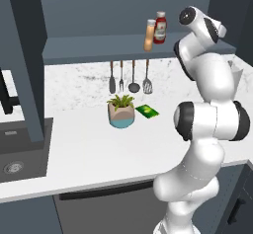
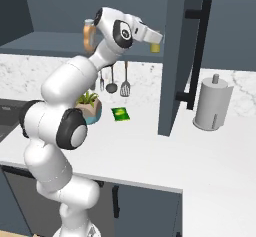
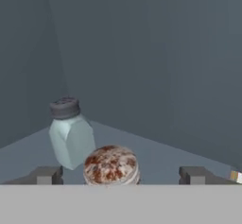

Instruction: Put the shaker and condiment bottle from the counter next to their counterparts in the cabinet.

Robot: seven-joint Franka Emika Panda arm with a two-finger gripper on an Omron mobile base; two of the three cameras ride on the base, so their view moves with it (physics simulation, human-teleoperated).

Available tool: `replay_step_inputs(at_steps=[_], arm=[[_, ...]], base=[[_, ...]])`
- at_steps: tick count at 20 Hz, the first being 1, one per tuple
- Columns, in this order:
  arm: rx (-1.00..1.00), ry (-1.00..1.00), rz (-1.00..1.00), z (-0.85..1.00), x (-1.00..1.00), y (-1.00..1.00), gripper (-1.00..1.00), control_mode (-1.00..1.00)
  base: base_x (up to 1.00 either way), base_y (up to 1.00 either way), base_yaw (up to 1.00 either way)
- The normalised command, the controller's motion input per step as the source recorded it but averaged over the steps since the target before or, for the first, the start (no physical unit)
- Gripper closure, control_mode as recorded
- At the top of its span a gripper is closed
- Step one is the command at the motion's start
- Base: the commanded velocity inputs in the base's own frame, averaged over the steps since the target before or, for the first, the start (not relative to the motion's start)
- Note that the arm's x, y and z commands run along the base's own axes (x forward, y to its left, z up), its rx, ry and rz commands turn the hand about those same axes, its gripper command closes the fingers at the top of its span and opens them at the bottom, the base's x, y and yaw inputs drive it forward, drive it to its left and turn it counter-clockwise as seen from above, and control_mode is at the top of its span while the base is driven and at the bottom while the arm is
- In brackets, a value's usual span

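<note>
Hand view shows my gripper [image 3: 121, 178] spread wide and holding nothing, the shaker [image 3: 111, 165] standing free between the tips on the cabinet [image 3: 156, 147] shelf, just beside the pale blue-grey shaker [image 3: 71, 133]. It looks small, light and rigid, probably slick-sided; I'd grasp it around the body below the speckled cap. Its body is cut off below, so I can't tell how squarely it sits.

You have a small green-leaved plant in a tan-and-teal pot [image 1: 121, 113], a flat green packet [image 1: 147, 111] just beside it, four hanging metal utensils [image 1: 129, 77], a grey paper-towel roll [image 2: 211, 103], a dark sink [image 1: 20, 151].
</note>
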Motion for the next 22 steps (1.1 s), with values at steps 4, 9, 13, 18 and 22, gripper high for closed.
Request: replay_step_inputs(at_steps=[4,9,13,18,22], arm=[[-0.08,-0.25,0.0,0.05,-0.64,0.32,-1.0,-1.0],[-0.09,-0.27,0.01,0.05,-0.68,0.41,-1.0,-1.0],[-0.01,-0.19,0.08,-0.08,-0.99,0.49,-1.0,-1.0],[0.0,-0.2,0.11,-0.26,-1.0,0.47,-1.0,-1.0],[0.0,-0.08,0.1,-0.68,-1.0,0.46,-1.0,-1.0]], base=[[0.0,0.0,0.0],[0.0,0.0,0.0],[0.0,0.0,0.0],[0.0,0.0,0.0],[0.0,0.0,0.0]])
